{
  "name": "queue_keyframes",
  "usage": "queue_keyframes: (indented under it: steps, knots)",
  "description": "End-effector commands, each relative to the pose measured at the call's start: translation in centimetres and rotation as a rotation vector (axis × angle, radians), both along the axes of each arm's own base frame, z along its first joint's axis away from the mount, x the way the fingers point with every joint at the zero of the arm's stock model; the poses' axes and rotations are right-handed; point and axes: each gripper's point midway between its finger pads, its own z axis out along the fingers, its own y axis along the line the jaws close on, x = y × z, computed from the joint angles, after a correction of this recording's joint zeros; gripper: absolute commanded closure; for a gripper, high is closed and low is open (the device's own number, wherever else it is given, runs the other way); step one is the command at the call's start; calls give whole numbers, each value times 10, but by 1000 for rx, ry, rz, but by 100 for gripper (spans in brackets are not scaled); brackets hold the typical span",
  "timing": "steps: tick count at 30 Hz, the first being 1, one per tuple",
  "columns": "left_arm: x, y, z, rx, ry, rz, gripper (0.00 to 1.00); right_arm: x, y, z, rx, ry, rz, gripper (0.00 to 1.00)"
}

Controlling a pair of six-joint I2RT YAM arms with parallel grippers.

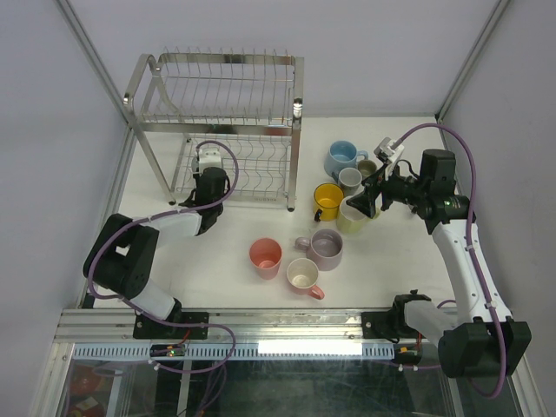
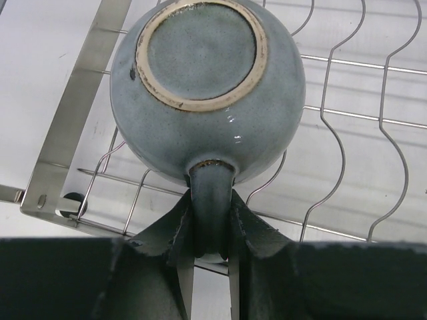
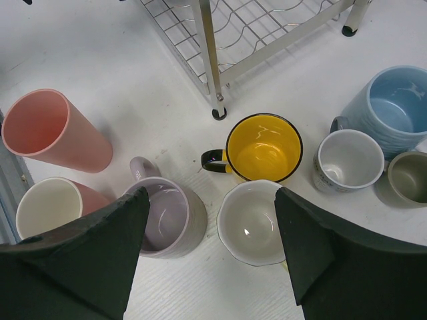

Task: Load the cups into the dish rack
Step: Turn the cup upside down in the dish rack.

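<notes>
Left wrist view: the left claw, pinching the grey mug by its handle, should seat it level on the rack.

Rack: two-tier chrome wire frame, upright at the far left of the table.

Grey-blue mug: inverted over the lower shelf near its left corner, with the unglazed foot ring up. Its handle is pinched by the left gripper. Contact with the wires cannot be confirmed.

Eight cups stand mouth-up on the table, right and in front of the rack.
- Far cluster, closely packed: light blue mug, small grey-white cup, olive cup, yellow mug with dark rim and handle, and a pale cup just in front of it.
- Near group: lilac mug, salmon tumbler, and a pink mug that is cream inside.
</notes>
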Motion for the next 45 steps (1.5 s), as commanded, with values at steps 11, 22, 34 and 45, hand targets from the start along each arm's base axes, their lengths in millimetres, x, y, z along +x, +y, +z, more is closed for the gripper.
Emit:
queue_keyframes:
  steps: [11, 22, 34, 45]
  knots:
    - [29, -6, 100, -66, -387, -73, 100, 1, 0, 15, 13, -66, 11, 21]
    - [60, 5, 113, -99, -496, -59, 100, 2, 0, 13, 12, -61, 12, 21]
    - [111, 12, 110, -68, -519, -17, 100, 3, 0, 11, 8, -55, 10, 21]
    - [139, 38, 93, -39, -445, 39, 100, 4, -1, 10, 6, -55, 8, 21]
